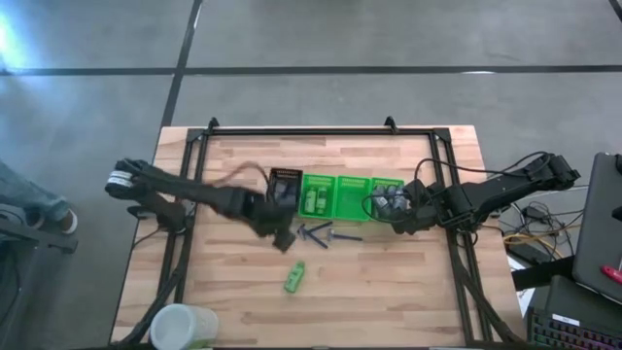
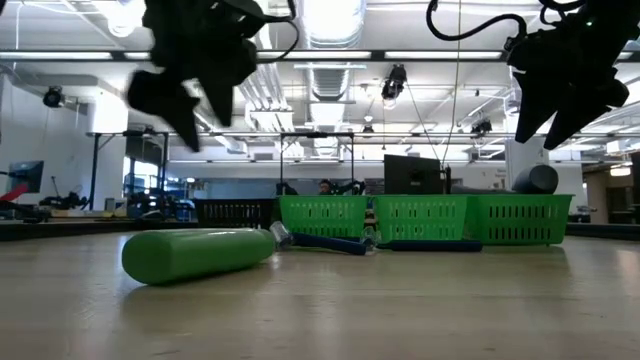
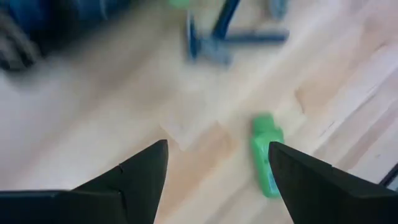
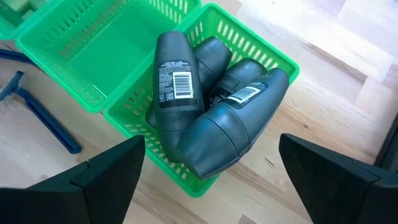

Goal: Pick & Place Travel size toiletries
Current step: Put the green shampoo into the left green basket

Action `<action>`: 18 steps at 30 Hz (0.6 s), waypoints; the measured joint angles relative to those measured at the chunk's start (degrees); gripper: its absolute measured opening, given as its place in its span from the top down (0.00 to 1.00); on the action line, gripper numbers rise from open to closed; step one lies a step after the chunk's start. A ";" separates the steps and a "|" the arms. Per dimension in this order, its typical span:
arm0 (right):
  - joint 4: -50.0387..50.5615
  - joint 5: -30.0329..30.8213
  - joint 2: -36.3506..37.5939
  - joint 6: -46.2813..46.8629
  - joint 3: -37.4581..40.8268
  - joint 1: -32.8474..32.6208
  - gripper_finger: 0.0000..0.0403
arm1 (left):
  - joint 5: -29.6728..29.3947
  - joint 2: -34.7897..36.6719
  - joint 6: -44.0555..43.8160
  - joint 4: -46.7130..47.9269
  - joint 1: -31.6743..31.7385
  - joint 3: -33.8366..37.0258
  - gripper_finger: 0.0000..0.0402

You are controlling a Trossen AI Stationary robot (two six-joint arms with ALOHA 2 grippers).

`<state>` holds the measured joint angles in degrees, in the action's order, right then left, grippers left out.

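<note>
A bright green tube point(image 1: 295, 277) lies on its side on the bare wood, alone toward the near edge; it also shows large in the low view point(image 2: 195, 255). Several blue T-shaped razors point(image 1: 323, 233) lie just in front of the trays. Several grey oval bottles point(image 4: 205, 106) are piled in the rightmost green tray point(image 4: 261, 43). My left gripper point(image 3: 217, 146) hovers open above the wood, the green tube point(image 3: 267, 162) beside one fingertip and apart from it. My right gripper point(image 4: 211, 140) hangs open above the bottle pile.
A black slotted tray point(image 1: 285, 185) and three green trays point(image 1: 335, 207) stand in a row mid-table. A white cup-like thing point(image 1: 185, 326) sits at the near left corner. Bare wood lies around the tube. A black frame rail point(image 1: 321, 130) runs along the far edge.
</note>
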<state>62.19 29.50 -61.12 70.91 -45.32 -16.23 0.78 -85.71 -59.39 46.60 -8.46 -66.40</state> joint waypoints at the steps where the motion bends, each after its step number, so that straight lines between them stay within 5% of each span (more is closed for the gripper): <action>1: 0.05 0.00 0.00 -0.22 0.00 0.00 0.09 | -0.04 -1.01 -4.35 -0.18 -1.93 0.07 0.30; 7: 0.20 0.00 0.00 -3.45 0.01 0.00 0.09 | -0.87 -8.68 -21.53 -3.10 -8.50 -2.37 0.30; 14: 0.52 -1.25 0.00 -6.67 0.01 0.00 0.09 | -0.77 -19.49 -20.99 -1.42 -10.71 -11.88 0.30; 18: 0.91 -2.37 0.00 -6.86 0.02 -0.02 0.09 | -0.69 -26.27 -18.25 7.90 -11.15 -20.77 0.30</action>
<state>63.11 27.13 -61.12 64.05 -45.30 -16.25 0.09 -111.97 -77.64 54.50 -19.61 -87.17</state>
